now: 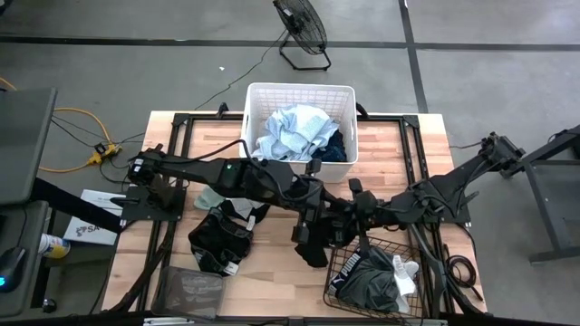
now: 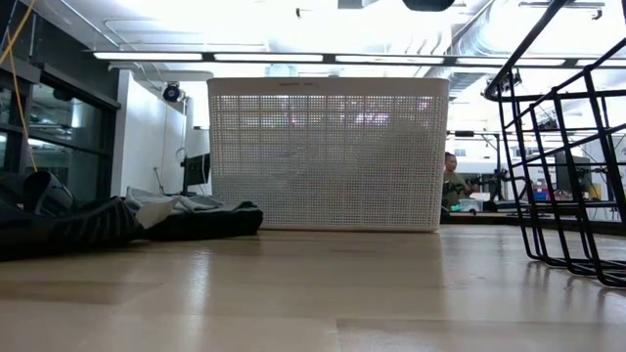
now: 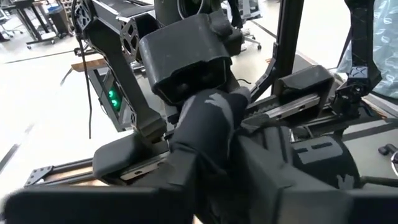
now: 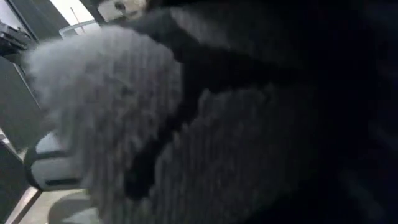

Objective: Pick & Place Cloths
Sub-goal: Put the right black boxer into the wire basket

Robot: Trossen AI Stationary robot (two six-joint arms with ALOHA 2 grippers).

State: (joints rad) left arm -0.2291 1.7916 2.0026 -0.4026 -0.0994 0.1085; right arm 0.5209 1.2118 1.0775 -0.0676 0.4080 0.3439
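Both arms meet over the table's middle in the high view. A black cloth with grey marks (image 1: pixel 313 243) hangs between my left gripper (image 1: pixel 313 213) and my right gripper (image 1: pixel 343 215). In the left wrist view my right gripper (image 3: pixel 217 121) faces the camera, with the black cloth (image 3: pixel 211 134) running between its fingers. Fabric (image 4: pixel 186 124) fills the right wrist view. A light blue cloth (image 1: pixel 294 131) lies in the white basket. More black cloth (image 1: pixel 222 240) and a sage green piece (image 1: pixel 210 197) lie on the table's left half. My left gripper is opening at the black cloth, but the cloth itself (image 3: pixel 280 168) covers the place of contact. The cloth hangs below the gripper, its lower end (image 1: pixel 315 258) over the table. My right gripper is at the same cloth, which lies between its fingers (image 3: pixel 127 155). Whether the fingers touch the cloth cannot be told.
The white plastic basket (image 1: pixel 258 91) stands at the far middle of the table. The black wire basket (image 1: pixel 337 272), holding dark grey and white garments, sits at the near right. A grey flat thing (image 1: pixel 190 290) lies at the near left. A floor fan (image 1: pixel 304 32) stands beyond the table.
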